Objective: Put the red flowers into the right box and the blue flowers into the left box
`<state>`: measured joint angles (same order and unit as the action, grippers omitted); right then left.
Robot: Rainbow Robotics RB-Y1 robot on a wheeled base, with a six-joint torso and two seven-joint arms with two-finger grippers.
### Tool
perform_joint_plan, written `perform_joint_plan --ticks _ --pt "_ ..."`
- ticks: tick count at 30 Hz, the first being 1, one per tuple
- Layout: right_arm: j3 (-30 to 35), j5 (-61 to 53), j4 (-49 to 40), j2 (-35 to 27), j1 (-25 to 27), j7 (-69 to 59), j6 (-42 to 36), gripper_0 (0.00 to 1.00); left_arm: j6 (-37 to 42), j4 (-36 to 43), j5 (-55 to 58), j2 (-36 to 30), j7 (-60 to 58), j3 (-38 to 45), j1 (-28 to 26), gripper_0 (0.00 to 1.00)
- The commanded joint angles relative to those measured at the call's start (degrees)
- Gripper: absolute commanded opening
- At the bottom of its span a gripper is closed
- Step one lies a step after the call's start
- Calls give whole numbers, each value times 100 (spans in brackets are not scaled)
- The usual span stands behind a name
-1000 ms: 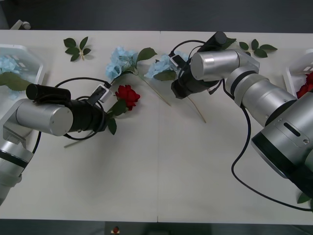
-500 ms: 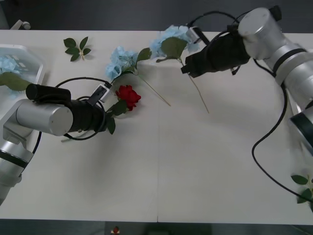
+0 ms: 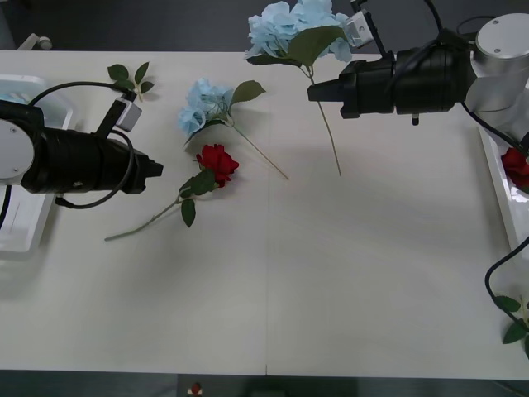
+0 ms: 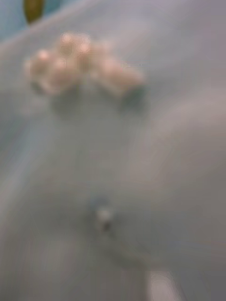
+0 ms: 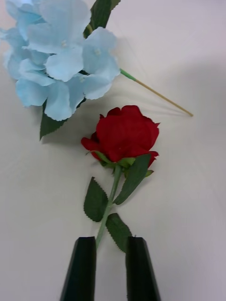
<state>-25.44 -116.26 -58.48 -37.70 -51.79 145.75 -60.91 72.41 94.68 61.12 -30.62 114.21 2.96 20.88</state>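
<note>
My right gripper (image 3: pixel 321 89) is shut on the stem of a blue flower (image 3: pixel 296 26) held up over the far side of the table, stem hanging down. Its pale petals (image 4: pixel 113 141) press close in the right wrist view. A second blue flower (image 3: pixel 203 103) lies on the table, and a red flower (image 3: pixel 216 161) lies just in front of it. My left gripper (image 3: pixel 157 169) hovers left of the rose, fingers a narrow gap apart and holding nothing. The rose (image 5: pixel 125 134) lies just ahead of that gripper (image 5: pixel 110 265), its stem running toward the gap. The left box (image 3: pixel 29 236) is partly behind my left arm. The right box (image 3: pixel 498 178) holds a red rose (image 3: pixel 517 165).
A loose green leaf sprig (image 3: pixel 128 78) lies at the far left of the table. More green leaves (image 3: pixel 514 321) show at the right edge near the front. The rose's long stem (image 3: pixel 140 225) runs toward the left front.
My right gripper lifted the blue flower off the table. My left arm pulled back left from the rose's stem, leaving the rose on the table.
</note>
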Motion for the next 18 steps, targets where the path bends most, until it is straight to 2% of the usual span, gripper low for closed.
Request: perform_joint_plan --ticks 1,2,8,18 --pt "66 -450 -330 79 63 454 80 0 -149 138 427 -172 216 -85 -14 94" --pt "136 -582 -330 211 107 507 80 0 -254 138 690 -163 242 -85 -67 100" --pt "514 -388 -330 905 125 489 106 0 -614 129 2334 83 787 -85 -445 100" --pt "725 -379 -330 1670 125 507 132 0 -676 121 3670 856 2307 -67 -849 100"
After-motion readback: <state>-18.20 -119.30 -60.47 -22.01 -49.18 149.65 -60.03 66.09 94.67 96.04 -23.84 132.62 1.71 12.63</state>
